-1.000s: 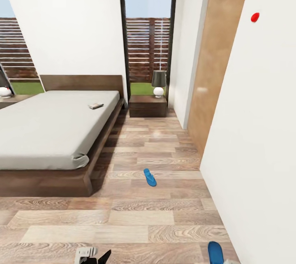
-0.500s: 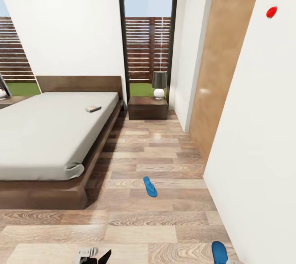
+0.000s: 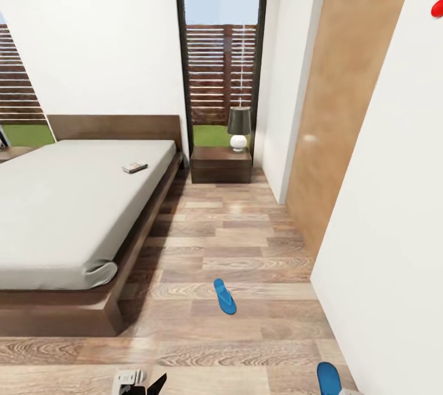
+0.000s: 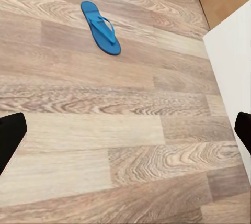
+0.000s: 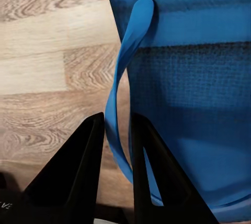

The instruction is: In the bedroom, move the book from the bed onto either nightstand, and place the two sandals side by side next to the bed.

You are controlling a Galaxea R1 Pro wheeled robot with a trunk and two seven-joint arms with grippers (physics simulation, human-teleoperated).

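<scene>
Blue sandal (image 3: 224, 296), one of two: flat on the plank floor (image 3: 234, 229), in the aisle between the bed (image 3: 67, 210) and the white wall (image 3: 387, 247), nearer the bed's foot corner, touching neither. In the left wrist view the same sandal (image 4: 101, 28) lies alone on bare planks, with open floor on every side.

Second sandal (image 3: 328, 378): at the bottom edge of the head view, close to the wall. In the right wrist view its strap (image 5: 123, 82) runs between the two dark fingers (image 5: 78, 171) of the right hand (image 5: 116, 153), which is clenched on the strap, the sole (image 5: 193, 77) hanging beside them above the floor.

Left hand (image 4: 125, 135): released, its finger tips showing far apart at opposite edges of the left wrist view, nothing between them but floor.

Book (image 3: 134, 167): on the mattress, toward the headboard, near the aisle-side edge but fully on the bed.

Nightstand (image 3: 221, 165): at the far end of the aisle, just beside the headboard corner, below a tall window (image 3: 221, 44). A lamp (image 3: 239, 129) stands at the right of its top; the left of the top is bare.

Door (image 3: 341, 93): tan wood, set in the right-hand wall, bordering the aisle.

Aisle: bare planks run from the near sandal to the nightstand.
</scene>
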